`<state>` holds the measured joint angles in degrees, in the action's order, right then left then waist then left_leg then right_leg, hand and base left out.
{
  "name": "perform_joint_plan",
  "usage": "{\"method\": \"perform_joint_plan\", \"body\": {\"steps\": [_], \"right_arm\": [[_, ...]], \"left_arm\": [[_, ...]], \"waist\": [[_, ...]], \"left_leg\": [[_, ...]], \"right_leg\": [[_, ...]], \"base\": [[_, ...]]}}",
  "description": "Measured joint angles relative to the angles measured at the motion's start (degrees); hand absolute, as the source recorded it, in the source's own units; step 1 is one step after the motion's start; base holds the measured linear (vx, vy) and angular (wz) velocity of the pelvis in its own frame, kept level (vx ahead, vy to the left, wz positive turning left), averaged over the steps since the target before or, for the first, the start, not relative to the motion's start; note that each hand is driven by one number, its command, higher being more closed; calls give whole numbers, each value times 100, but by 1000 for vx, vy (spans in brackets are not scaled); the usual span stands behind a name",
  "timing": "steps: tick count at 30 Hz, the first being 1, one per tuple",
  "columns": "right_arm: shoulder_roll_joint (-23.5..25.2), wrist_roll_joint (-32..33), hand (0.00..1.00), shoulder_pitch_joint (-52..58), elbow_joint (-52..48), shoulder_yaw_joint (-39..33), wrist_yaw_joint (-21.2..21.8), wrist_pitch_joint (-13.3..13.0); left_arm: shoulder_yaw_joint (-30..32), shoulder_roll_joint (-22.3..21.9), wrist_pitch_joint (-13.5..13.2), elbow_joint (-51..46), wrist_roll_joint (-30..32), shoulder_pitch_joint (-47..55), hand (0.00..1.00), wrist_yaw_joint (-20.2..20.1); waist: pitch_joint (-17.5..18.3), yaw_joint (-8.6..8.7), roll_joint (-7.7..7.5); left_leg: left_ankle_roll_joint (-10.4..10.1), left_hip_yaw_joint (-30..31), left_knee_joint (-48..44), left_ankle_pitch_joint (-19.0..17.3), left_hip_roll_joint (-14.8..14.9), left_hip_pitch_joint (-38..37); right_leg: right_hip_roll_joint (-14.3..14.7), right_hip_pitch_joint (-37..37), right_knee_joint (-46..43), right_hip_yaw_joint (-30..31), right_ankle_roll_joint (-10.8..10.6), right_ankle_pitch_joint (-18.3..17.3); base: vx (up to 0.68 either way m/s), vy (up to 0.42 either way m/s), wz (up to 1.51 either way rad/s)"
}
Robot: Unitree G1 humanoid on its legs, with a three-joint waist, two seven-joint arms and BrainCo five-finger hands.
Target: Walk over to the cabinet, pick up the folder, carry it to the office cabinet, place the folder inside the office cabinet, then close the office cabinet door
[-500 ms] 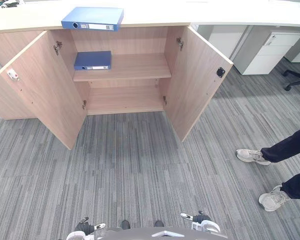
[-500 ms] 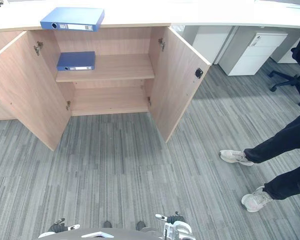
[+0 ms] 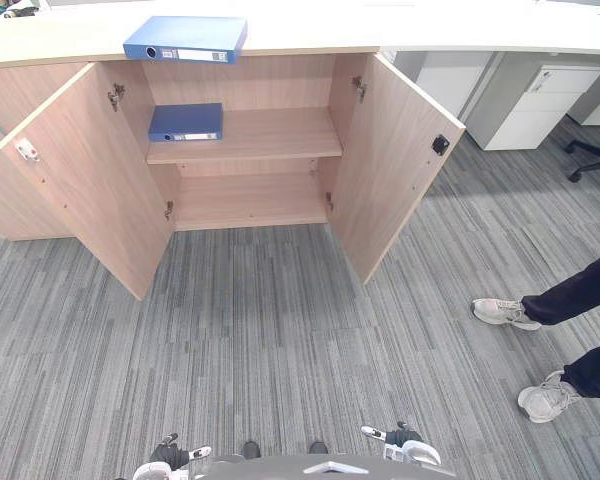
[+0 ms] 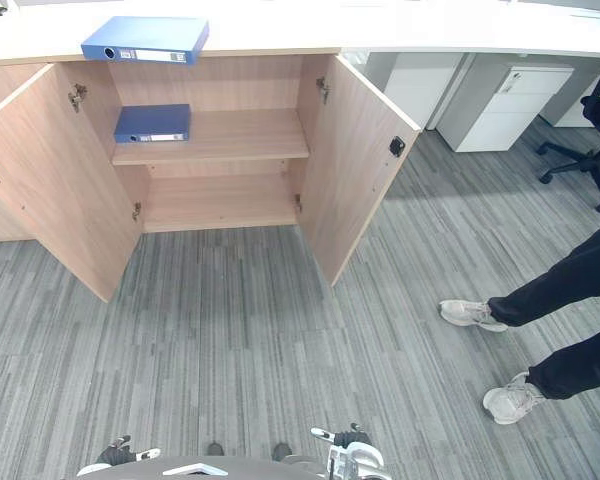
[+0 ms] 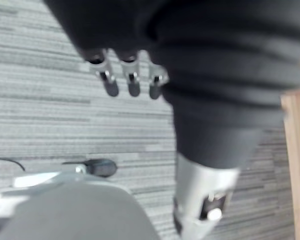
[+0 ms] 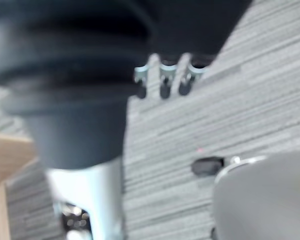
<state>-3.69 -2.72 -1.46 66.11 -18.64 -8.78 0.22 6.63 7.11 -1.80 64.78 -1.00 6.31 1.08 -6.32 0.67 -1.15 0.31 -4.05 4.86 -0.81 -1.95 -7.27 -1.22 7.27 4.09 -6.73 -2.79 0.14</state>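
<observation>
The fingers point(image 5: 132, 82) of the left hand point(image 3: 172, 455) hang straight and relaxed, holding nothing. The fingers point(image 6: 165, 82) of the right hand point(image 3: 400, 438) are just as loose and empty. Both hands are low over the grey carpet point(image 3: 280, 330), at about 7 and 5 o'clock in the head view. Well ahead at 12 o'clock stands the office cabinet point(image 3: 245, 200), its left door point(image 3: 85, 185) and right door point(image 3: 395, 165) swung wide open. The blue folder point(image 3: 185, 38) lies flat on the countertop point(image 3: 310, 35) at 11 o'clock. A second folder point(image 3: 185, 121) lies on the upper shelf point(image 3: 270, 135) below it. A person's legs and pale shoes point(image 3: 550, 395) stand at 3 to 4 o'clock.
</observation>
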Motion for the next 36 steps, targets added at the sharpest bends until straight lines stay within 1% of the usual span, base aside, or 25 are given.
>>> {"method": "perform_joint_plan", "body": {"steps": [14, 20, 22, 23, 24, 25, 26, 27, 28, 29, 30, 31, 32, 34, 36], "right_arm": [[-3, 1, 0, 1, -2, 44, 2, -3], [28, 0, 0, -35, -21, 109, 0, -1], [90, 3, 0, -35, -72, 158, -1, -3], [100, 2, 0, -30, -148, 156, -1, -2], [148, 2, 0, -13, -247, 152, 0, -7], [154, 2, 0, -12, -258, 151, -1, -12], [154, 3, 0, 7, -287, 152, 0, -16], [159, 4, 0, 22, -381, 160, 1, -25], [185, 4, 0, 28, -455, 159, 1, -32], [223, 7, 0, 23, -536, 155, -2, -59], [247, 4, 0, 26, -592, 158, -1, -61], [260, 4, 0, 34, -610, 163, -2, -61], [277, 4, 0, 33, -627, 159, -4, -63], [290, 4, 0, 21, -664, 150, -6, -81], [298, 5, 0, -23, -667, 137, -5, -125]], "left_arm": [[-117, 17, -17, 0, 8, -9, 0, 0], [-106, 51, -34, -2, 8, -80, 0, 4], [-96, 53, -36, -4, 8, -99, 0, 6], [-71, 62, -42, -21, 7, -115, 0, 6], [-49, 63, -54, -67, 6, -117, 0, 6], [-48, 63, -58, -72, 6, -117, 0, 6], [-48, 22, -60, -88, 6, -124, 0, 21], [-44, -18, -61, -114, 5, -139, 0, 58], [-43, -22, -61, -114, 4, -163, 0, 83], [-12, -9, -61, -115, 1, -188, 0, 116], [46, -2, -60, -118, -2, -197, 0, 126], [77, -2, -60, -118, -2, -198, 0, 128], [123, -2, -60, -120, -2, -220, 0, 127], [161, -19, -61, -129, -3, -295, 0, 126], [235, -49, -61, -129, -5, -376, 0, 132]], "waist": [[-2, -2, 21], [-40, -85, 15], [-50, -93, 7], [-84, -89, -22], [-168, -87, -48], [-175, -89, -53], [-193, -104, -43], [-199, -158, 7], [-206, -177, 13], [-244, -201, 52], [-256, -209, -16], [-251, -213, -32], [-252, -203, -45], [-250, -199, -52], [-252, -185, -52]], "left_leg": [[-1, -60, 4, 0, 0, -38], [20, -195, -33, -16, -12, 161], [80, -258, -85, -111, -27, 247], [145, -332, -358, -284, -44, 333], [222, -494, -720, -580, -47, 439], [231, -539, -786, -628, -49, 448], [312, -602, -989, -807, -52, 448], [388, -640, -1092, -908, -38, 424], [412, -654, -1120, -933, -40, 405], [481, -632, -1222, -967, -79, 331], [505, -580, -1287, -1059, -100, 196], [508, -521, -1288, -1098, -101, 123], [490, -384, -1236, -1130, -94, -14], [472, -239, -1086, -1136, -86, -150], [419, -82, -939, -1167, -83, -230]], "right_leg": [[4, 45, 43, 31, 12, 20], [-17, -220, -7, 159, -25, 82], [-53, -363, -207, 192, -86, -15], [-115, -498, -508, 195, -142, -171], [-231, -627, -1035, 192, -241, -474], [-258, -657, -1158, 187, -272, -542], [-361, -853, -1764, 110, -399, -739], [-436, -1224, -2593, 33, -431, -780], [-492, -1446, -3077, -31, -414, -777], [-629, -1852, -3936, -122, -223, -827], [-739, -2046, -4559, -221, -205, -1047], [-750, -2096, -4727, -281, -204, -1184], [-748, -2179, -4857, -404, -207, -1417], [-727, -2369, -4655, -624, -194, -1580], [-632, -2613, -4231, -800, -152, -1567]], "base": [[0, 0, 0], [-14, 0, -11], [-29, 26, -7], [26, 58, 4], [33, 51, 6], [6, 53, 5], [7, 96, -6], [7, 96, -8], [37, 130, -7], [128, 107, 6], [172, 124, 14], [291, 98, 30], [240, 54, 35], [247, 23, 43], [338, -16, 42]]}}
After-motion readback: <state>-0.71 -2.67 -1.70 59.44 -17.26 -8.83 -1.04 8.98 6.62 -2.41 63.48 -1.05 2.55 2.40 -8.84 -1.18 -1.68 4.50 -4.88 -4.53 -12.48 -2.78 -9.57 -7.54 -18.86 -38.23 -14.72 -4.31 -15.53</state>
